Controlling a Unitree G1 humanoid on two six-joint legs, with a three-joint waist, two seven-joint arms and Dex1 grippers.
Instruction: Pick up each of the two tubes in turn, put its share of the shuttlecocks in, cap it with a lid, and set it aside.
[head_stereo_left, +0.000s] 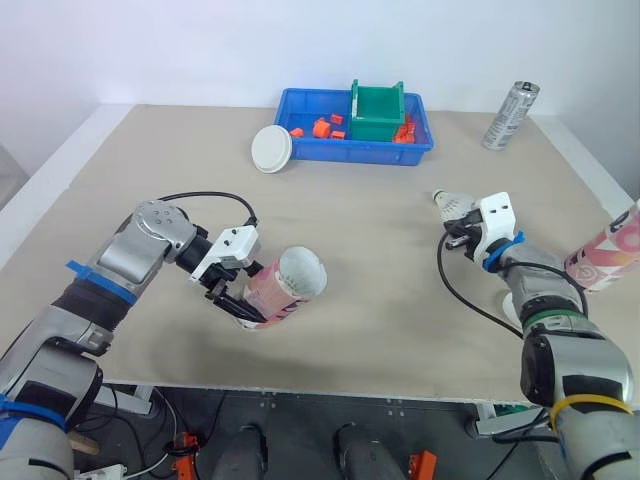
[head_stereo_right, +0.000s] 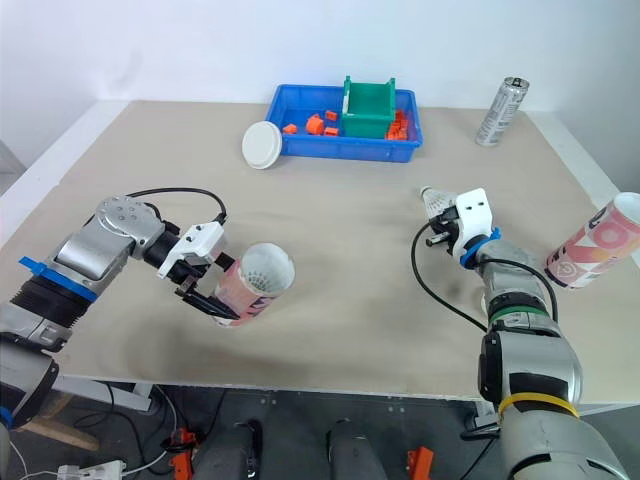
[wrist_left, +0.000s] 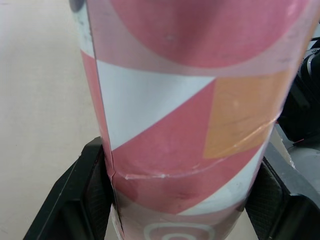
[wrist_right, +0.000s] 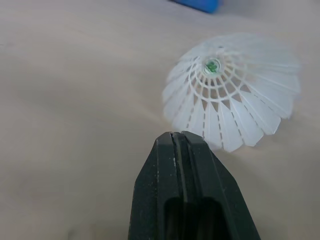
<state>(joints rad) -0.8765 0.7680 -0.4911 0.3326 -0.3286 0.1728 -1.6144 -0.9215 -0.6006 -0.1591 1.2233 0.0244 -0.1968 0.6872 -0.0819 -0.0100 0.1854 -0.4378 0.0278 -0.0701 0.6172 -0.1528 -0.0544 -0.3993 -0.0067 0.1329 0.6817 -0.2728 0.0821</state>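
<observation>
Nearest of all, the left gripper (head_stereo_left: 243, 306) has its jaws clamped on the lower body of a pink patterned tube (head_stereo_left: 290, 282), one black finger (wrist_left: 87, 192) pressed to each side; this tube is held off the bench (head_stereo_left: 380, 260), tilted, its open mouth turned up and to the right, well in front of the blue tray (head_stereo_left: 360, 150) and a little left of it. Further right, well in front of the tray's right end, the right gripper (wrist_right: 179, 142) sits low over the bench with its jaws closed flat on each other and holding nothing; a white shuttlecock (wrist_right: 232, 90) lies just beyond their tips, on the tray side, and whether it touches them cannot be told. The second tube (head_stereo_right: 590, 245) stands upright at the bench's right edge, far right of the tray and nearer than it. A white lid (head_stereo_left: 271, 149) rests against the tray's left end; inside the tray are orange pieces (head_stereo_left: 322, 127) and a green box (head_stereo_left: 376, 110); a silver can (head_stereo_left: 511, 115) stands to the tray's right, well apart from it.
</observation>
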